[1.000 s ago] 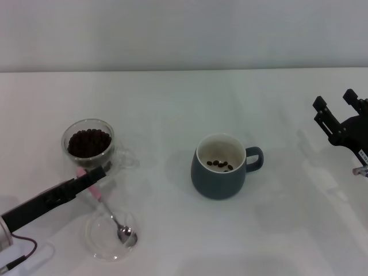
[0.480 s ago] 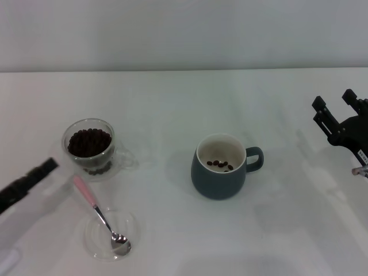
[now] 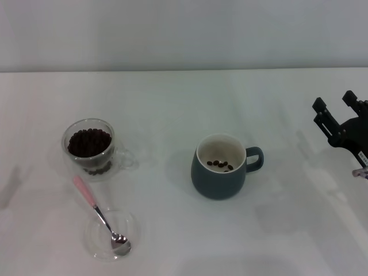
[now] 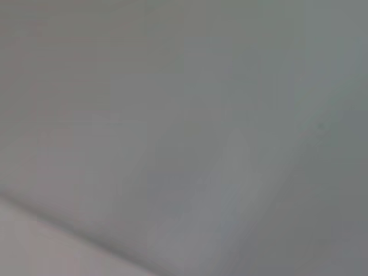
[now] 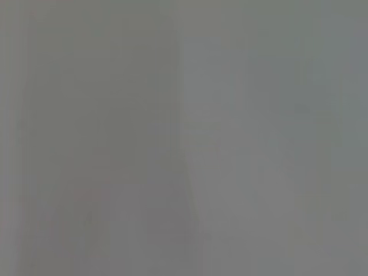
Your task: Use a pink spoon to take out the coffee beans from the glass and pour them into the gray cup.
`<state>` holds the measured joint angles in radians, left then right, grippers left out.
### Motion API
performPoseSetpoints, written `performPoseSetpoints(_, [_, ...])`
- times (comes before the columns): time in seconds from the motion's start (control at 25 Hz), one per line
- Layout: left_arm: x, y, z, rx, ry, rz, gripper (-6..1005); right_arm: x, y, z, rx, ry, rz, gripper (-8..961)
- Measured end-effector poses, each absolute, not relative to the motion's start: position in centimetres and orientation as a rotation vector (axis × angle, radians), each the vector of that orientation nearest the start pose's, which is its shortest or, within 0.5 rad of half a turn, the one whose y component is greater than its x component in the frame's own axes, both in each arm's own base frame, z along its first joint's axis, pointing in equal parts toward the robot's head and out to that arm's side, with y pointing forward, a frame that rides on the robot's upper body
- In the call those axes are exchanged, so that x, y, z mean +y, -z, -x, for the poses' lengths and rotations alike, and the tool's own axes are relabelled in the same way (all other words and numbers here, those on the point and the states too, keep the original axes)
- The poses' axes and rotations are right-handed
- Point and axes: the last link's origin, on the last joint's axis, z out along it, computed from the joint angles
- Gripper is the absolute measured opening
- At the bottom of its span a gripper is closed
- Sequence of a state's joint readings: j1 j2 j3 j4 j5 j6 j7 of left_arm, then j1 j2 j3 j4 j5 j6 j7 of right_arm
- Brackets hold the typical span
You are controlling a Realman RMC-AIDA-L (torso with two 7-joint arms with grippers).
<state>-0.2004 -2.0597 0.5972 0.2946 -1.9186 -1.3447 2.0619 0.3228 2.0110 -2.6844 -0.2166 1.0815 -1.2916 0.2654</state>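
Note:
The pink spoon [image 3: 95, 206] lies free on the table, its metal bowl resting in a flat clear glass dish [image 3: 109, 234] and its pink handle pointing toward the glass. The glass [image 3: 89, 146] stands at the left, full of dark coffee beans [image 3: 88, 141]. The gray cup [image 3: 219, 167] stands in the middle with a few beans inside, handle to the right. My right gripper [image 3: 336, 109] is parked at the right edge, fingers apart and empty. My left gripper is out of view. Both wrist views show only blank grey.
The white table [image 3: 172, 103] meets a pale wall at the back. The dish sits near the front edge at the left.
My left gripper let go of the spoon's pink handle and withdrew to the left, out of the head view. The spoon settled into the dish. The right arm has not moved.

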Motion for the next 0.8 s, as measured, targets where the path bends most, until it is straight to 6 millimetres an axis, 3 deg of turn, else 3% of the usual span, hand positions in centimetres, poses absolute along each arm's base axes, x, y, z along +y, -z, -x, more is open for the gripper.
performPoseSetpoints(0.12, [25.1, -3.2, 38.8, -0.781, 0.874, 1.59, 783, 28.4, 1.3, -34.5, 0.603, -0.795, 1.673, 727])
performPoseSetpoints(0.28, [25.3, -2.8, 38.9, -0.63, 0.741, 1.496, 781, 28.3, 1.3, -34.5, 0.604, -0.8, 1.669, 727])
performPoseSetpoints(0.48, [26.2, -4.0, 38.9, -0.588, 0.724, 1.399, 780, 28.3, 1.5, -34.4, 0.609, -0.803, 1.67, 727])
performPoseSetpoints(0.8, [28.2, -3.6, 38.7, -0.609, 0.678, 1.421, 780, 28.4, 1.6, -34.2, 0.603, -0.804, 1.676, 727])
